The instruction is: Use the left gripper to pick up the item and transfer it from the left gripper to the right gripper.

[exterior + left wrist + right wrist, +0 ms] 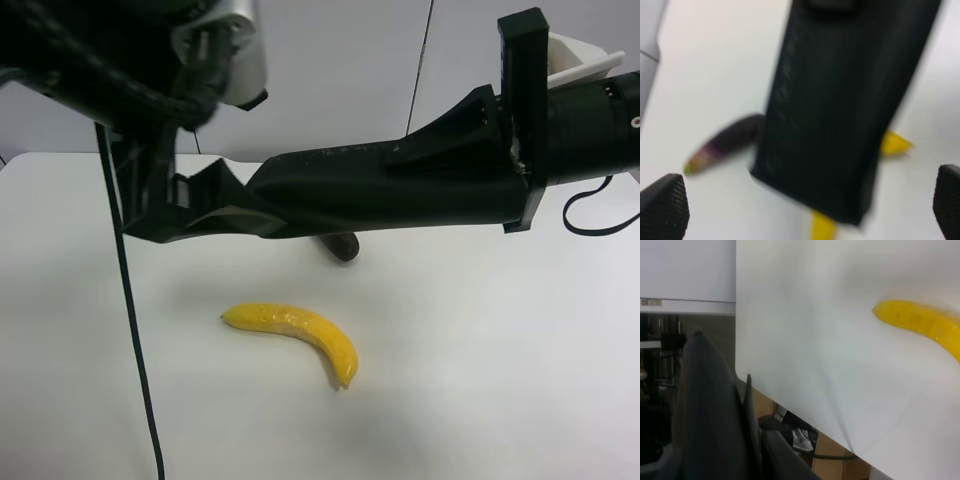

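Hanging closest to the high camera, the item (380, 190) is held level in the air above the table (500, 380), and the right gripper (440, 140) is clamped on the end at that view's right. In the right wrist view the item (705, 405) runs away from the camera to a rounded tip. The left gripper (200, 205) sits just beside the item's other end with its pads (662, 205) spread wide apart and gripping nothing. The item (835, 110) is blurred in the left wrist view. Below on the table lies the banana (300, 335), and farther back the eggplant (340, 245) is mostly hidden under the item.
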Motion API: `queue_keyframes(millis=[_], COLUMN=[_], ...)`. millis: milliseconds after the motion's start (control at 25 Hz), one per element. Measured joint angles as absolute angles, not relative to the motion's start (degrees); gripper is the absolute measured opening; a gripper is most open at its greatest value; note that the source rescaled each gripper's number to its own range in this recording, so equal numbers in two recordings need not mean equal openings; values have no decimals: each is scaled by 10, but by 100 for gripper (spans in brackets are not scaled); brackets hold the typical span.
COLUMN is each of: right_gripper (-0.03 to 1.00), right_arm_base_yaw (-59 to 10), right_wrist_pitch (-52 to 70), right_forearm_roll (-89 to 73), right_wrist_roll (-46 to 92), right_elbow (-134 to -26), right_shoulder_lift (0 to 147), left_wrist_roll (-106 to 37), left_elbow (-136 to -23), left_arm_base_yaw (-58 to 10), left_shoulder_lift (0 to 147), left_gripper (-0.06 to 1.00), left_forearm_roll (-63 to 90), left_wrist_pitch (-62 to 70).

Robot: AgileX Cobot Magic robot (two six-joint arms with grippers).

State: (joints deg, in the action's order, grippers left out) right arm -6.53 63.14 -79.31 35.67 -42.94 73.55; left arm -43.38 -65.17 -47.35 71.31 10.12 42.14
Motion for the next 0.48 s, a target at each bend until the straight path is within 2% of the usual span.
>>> queue_keyframes(millis=[240, 480], right_gripper=[3, 3], right_arm_base_yaw=[-65, -65], right_wrist_pitch=[626, 620], right_forearm_roll=[-784, -784], right_wrist_roll=[357, 357], right_elbow=[-429, -429], right_shoulder_lift=[735, 735], left_wrist_roll=[-319, -189], left_elbow=[-652, -652], left_arm_base_yaw=[-473, -473], left_shoulder_lift=[641, 583], left_gripper=[100, 100], left_forearm_roll=[96, 20], left_wrist_pitch=[569, 681])
